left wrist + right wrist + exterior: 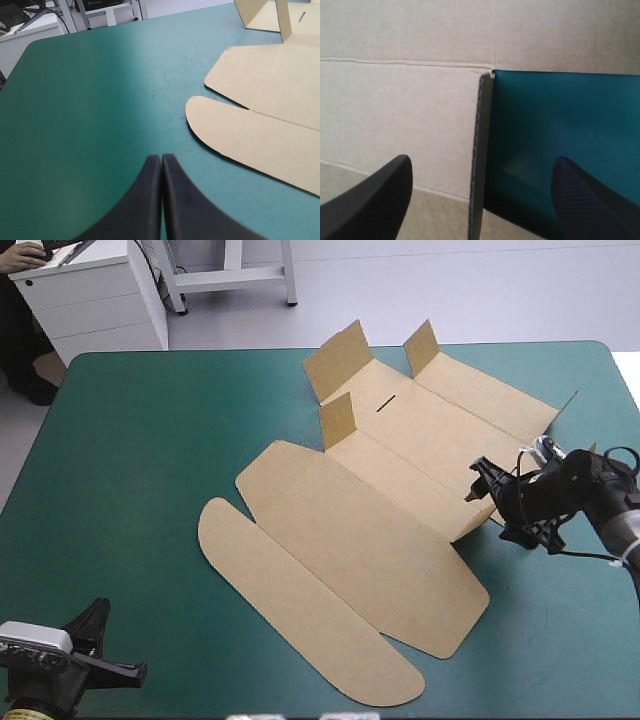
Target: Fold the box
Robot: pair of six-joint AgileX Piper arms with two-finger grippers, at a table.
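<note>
1. Brown box [370, 530] is lying mostly flat across the teal-green desk [150, 460].
2. Three small flaps [340, 360] are standing upright at its far end.
3. Long rounded flap [300, 620] is lying flat, nearest the robot.
4. Right claw [483, 483] is sitting at the box's right edge.
5. Left claw [98, 615] is sitting at the near-left corner, apart from the box.

The worktop [130, 480] is covered in teal-green. The brown box [360, 540] is laid on it, mostly flat, with parts raised at its far end.

The box [370, 530] is spread on the middle of the table [150, 440]. Its right flap [479, 150] is found between the fingers of the right gripper [482, 162]. The left gripper [161, 159] is found near the front-left corner.
</note>
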